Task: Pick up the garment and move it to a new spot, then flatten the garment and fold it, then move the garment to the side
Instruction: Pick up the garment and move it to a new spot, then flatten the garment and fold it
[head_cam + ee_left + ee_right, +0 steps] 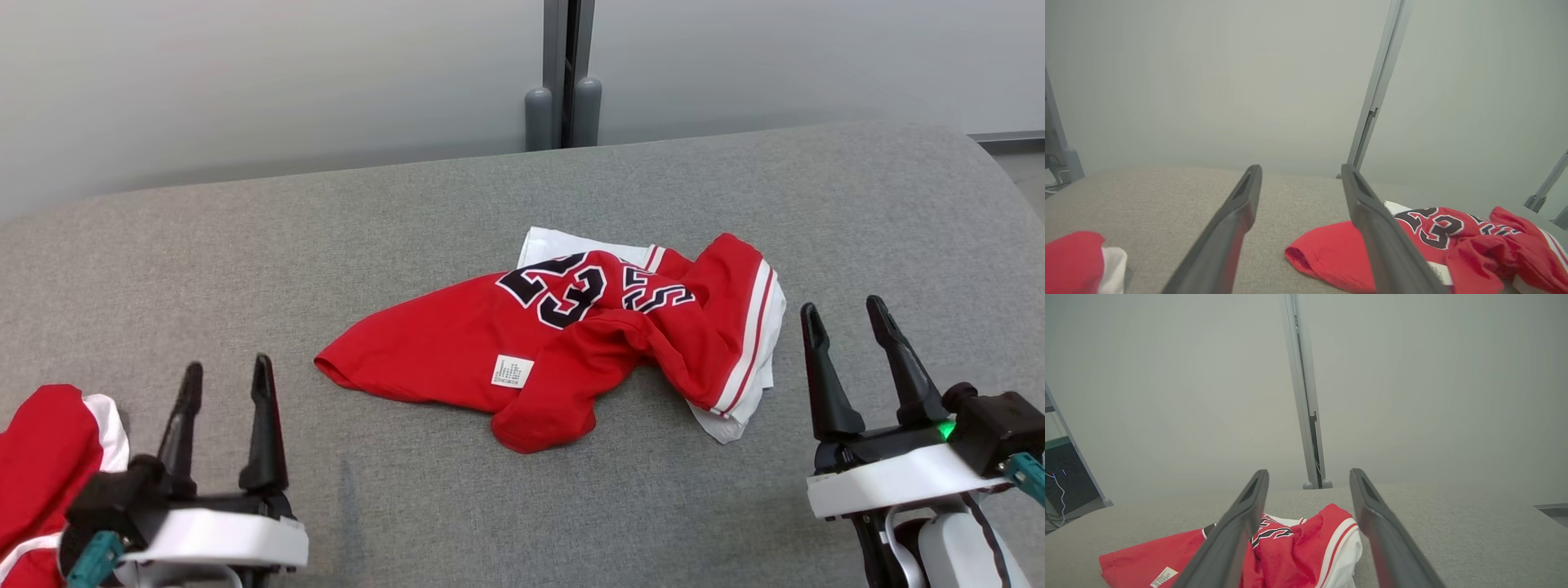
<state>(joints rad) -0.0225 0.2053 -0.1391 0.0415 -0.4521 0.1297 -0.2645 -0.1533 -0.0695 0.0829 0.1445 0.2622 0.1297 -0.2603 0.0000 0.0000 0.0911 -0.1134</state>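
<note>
A crumpled red garment (pixel 563 343) with black numbers and white trim lies in the middle of the grey fabric surface (pixel 457 204); a small white label shows on it. It also shows at the lower right of the left wrist view as the garment (pixel 1331 253), and low in the right wrist view as the garment (pixel 1306 543). My left gripper (pixel 227 377) stands open at the lower left, apart from the garment, holding nothing. My right gripper (pixel 846 314) is open at the lower right, just right of the garment's white-striped edge, holding nothing.
A second red and white cloth (pixel 49 465) lies at the left edge beside my left gripper. A grey post (pixel 563 73) with two feet stands behind the surface against a pale wall. The surface's right edge curves down near a floor strip (pixel 1012 139).
</note>
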